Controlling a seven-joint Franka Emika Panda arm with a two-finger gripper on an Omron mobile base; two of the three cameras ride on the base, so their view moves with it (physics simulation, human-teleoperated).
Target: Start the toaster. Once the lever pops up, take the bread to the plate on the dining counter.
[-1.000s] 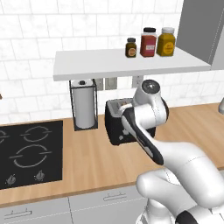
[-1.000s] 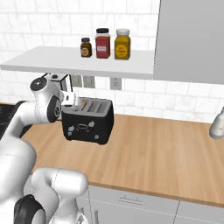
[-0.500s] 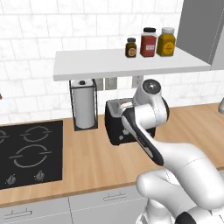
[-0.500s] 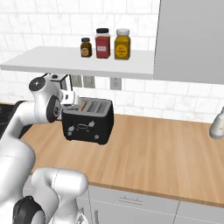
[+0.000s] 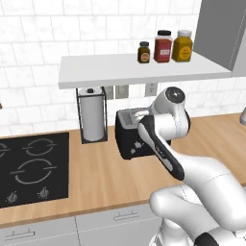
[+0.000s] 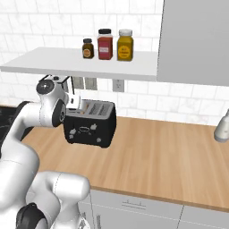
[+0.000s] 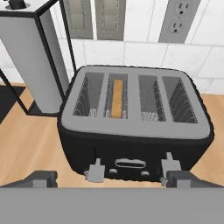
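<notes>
black toaster (image 7: 135, 131), bread (image 7: 116, 98) in second slot

text: none legible | jar labels (image 5: 163, 49): blurred, unreadable

Light-wood worktop (image 5: 101, 178) runs along the white-tiled wall. Standing on it: black toaster (image 7: 133, 127), upright, near the wall; paper-towel holder (image 5: 92, 115) just beside its left. Black hob (image 5: 30, 166) set flush into the worktop's left end. White shelf (image 6: 80, 65) above carries three jars (image 6: 105, 44) in a row.
</notes>
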